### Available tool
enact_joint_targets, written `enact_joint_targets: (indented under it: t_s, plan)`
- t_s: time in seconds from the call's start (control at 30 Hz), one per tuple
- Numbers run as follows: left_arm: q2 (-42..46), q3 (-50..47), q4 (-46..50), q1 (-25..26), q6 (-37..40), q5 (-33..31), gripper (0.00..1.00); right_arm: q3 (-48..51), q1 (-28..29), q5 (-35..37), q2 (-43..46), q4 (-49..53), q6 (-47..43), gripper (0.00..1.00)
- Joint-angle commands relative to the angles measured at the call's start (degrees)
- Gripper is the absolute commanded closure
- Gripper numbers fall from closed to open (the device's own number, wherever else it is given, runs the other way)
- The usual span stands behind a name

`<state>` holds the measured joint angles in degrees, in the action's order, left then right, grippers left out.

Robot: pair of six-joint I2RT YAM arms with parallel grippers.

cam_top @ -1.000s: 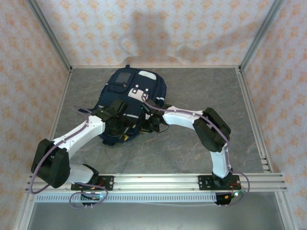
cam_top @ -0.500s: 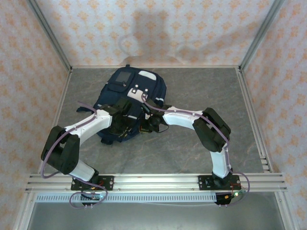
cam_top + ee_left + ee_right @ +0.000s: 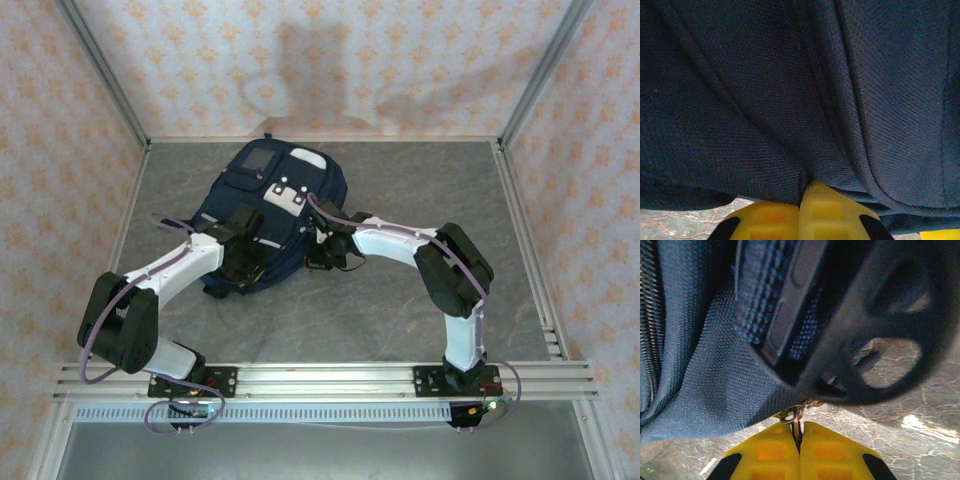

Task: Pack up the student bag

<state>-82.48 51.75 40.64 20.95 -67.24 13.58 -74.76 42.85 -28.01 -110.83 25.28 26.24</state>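
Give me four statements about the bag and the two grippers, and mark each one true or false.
1. The student bag lies on the grey table. True.
2. The left gripper hangs open above the bag. False: its fingers are shut, pinching the bag's fabric.
3. The right gripper is shut on a small metal ring at the bag's edge. True.
4. The bag is red. False: it is navy-blue.
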Motion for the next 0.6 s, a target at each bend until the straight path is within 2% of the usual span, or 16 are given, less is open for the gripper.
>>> enact_joint_targets:
  t_s: [0.0, 0.27, 0.37, 0.43, 0.57]
  plan:
    - [1.8, -2.2, 2.4, -0.8, 2.3, -1.1, 1.00, -2.0, -3.2, 6.6, 0.6, 6.1, -2.3, 1.00]
    - [0.8, 0.1, 0.8, 1.9, 5.9, 4.2, 1.00, -4.0, -7.9, 12.4, -0.3, 8.6, 1.0, 1.00]
    - [0.0, 0.6, -0.7, 3.1, 6.3, 5.7, 1.00, -4.1, -9.0, 13.5, 0.1, 8.3, 2.3, 0.94]
    - [-1.5, 1.9, -1.4, 4.4, 6.8, 7.0, 1.00, -4.0, -9.3, 13.5, 0.6, 7.9, 2.4, 0.87]
    - [-5.3, 5.7, -2.5, 7.2, 7.6, 8.6, 1.00, -3.9, -9.3, 12.5, 2.6, 8.1, 2.2, 0.60]
